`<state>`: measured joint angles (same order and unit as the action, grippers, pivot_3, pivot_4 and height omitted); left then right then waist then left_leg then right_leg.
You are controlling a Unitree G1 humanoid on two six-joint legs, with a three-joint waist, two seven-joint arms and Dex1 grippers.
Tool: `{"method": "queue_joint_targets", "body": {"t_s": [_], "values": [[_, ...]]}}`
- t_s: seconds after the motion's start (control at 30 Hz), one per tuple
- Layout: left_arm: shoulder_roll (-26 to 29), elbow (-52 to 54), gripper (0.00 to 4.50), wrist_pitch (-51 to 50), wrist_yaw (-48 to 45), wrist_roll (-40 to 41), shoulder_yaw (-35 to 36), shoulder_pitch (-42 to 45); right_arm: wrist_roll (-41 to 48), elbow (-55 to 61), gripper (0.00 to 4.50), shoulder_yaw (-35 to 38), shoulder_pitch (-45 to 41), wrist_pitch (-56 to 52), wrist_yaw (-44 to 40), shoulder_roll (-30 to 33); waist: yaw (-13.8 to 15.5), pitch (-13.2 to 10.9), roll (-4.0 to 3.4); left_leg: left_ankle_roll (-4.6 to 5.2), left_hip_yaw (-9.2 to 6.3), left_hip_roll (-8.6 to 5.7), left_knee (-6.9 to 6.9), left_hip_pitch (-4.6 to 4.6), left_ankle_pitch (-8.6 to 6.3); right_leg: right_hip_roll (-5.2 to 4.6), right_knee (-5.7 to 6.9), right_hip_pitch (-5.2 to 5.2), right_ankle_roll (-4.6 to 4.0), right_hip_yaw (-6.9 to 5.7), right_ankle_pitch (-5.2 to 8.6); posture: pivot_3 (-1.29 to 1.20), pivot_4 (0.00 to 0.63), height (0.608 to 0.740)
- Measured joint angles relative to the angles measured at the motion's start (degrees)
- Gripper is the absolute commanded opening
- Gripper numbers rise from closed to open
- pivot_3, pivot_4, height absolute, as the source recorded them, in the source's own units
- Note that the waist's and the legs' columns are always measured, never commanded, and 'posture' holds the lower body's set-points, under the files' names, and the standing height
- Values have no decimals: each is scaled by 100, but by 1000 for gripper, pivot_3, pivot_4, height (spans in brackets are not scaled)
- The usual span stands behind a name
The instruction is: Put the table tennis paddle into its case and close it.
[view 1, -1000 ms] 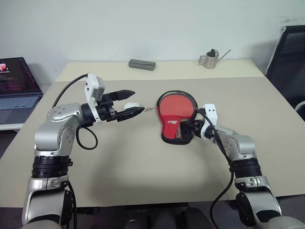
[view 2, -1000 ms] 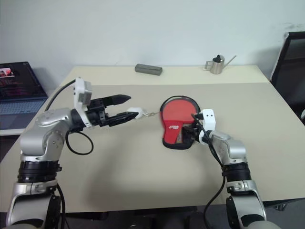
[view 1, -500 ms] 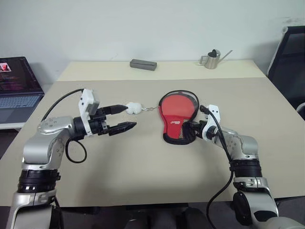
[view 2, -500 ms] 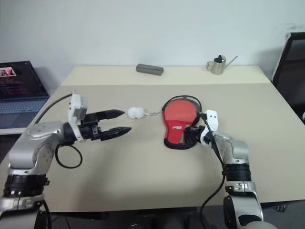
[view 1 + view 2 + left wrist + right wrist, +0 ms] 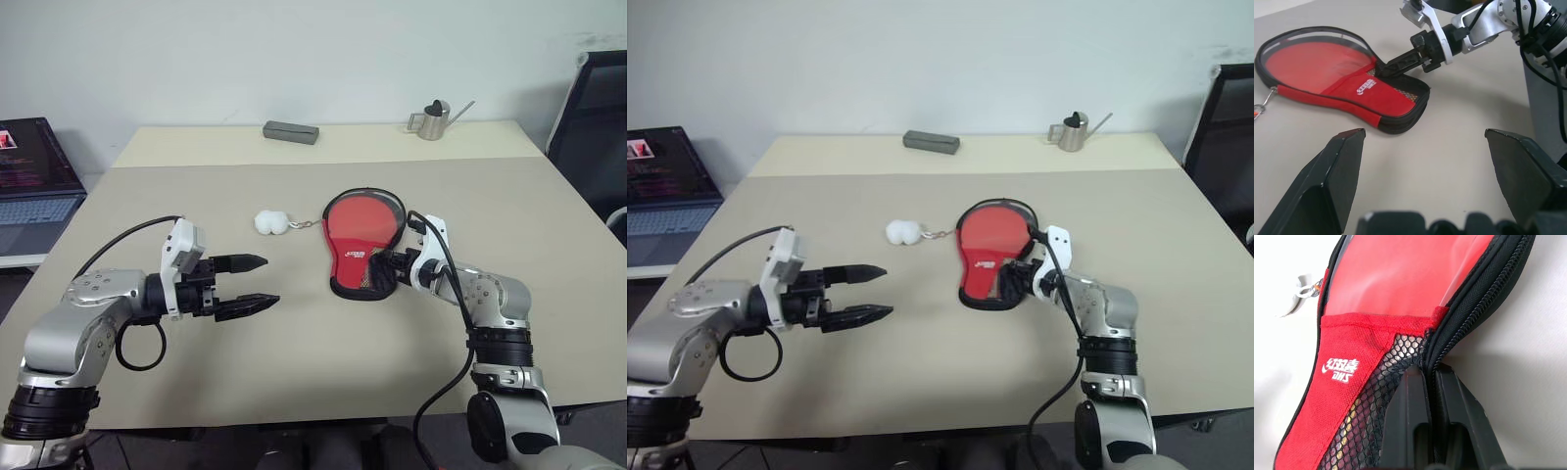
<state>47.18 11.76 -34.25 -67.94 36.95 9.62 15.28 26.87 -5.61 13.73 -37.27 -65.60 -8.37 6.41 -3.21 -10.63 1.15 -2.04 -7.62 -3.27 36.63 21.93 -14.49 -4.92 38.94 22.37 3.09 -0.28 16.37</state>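
Note:
The case (image 5: pixel 361 227) lies flat at the middle of the table, its round end towards the far side, with black trim, a red logo panel and a mesh pocket. The table tennis paddle (image 5: pixel 1312 61) sits inside, its red face showing through the clear part. My right gripper (image 5: pixel 384 264) is shut on the case's black zip edge (image 5: pixel 1469 298) by the narrow end, fingers (image 5: pixel 1410 431) pressed together. My left gripper (image 5: pixel 269 281) hovers open over bare table well to the left of the case, holding nothing, and its wrist view shows the right gripper (image 5: pixel 1382 71) at the case.
A white charm (image 5: pixel 271 222) on a short chain lies left of the case's round end. A grey box (image 5: pixel 292 131) and a metal watering can (image 5: pixel 431 120) stand at the far edge. A laptop (image 5: pixel 34 181) is off to the left and a black chair (image 5: pixel 593 108) to the right.
My left gripper has drawn back and down from the white charm, which now lies alone on the table. My right gripper is still shut on the case's edge.

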Motion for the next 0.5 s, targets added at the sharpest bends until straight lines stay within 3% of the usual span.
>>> {"method": "queue_joint_targets", "body": {"t_s": [0.5], "values": [[549,487,4281,-153,-473,238,-26,-444,427,1705,20,87,664,-1741,-70,362,28,-3,-4,1,-1,0,-21,1,0,-1,-11,2,-5,-4,5,0,150,740]]}}
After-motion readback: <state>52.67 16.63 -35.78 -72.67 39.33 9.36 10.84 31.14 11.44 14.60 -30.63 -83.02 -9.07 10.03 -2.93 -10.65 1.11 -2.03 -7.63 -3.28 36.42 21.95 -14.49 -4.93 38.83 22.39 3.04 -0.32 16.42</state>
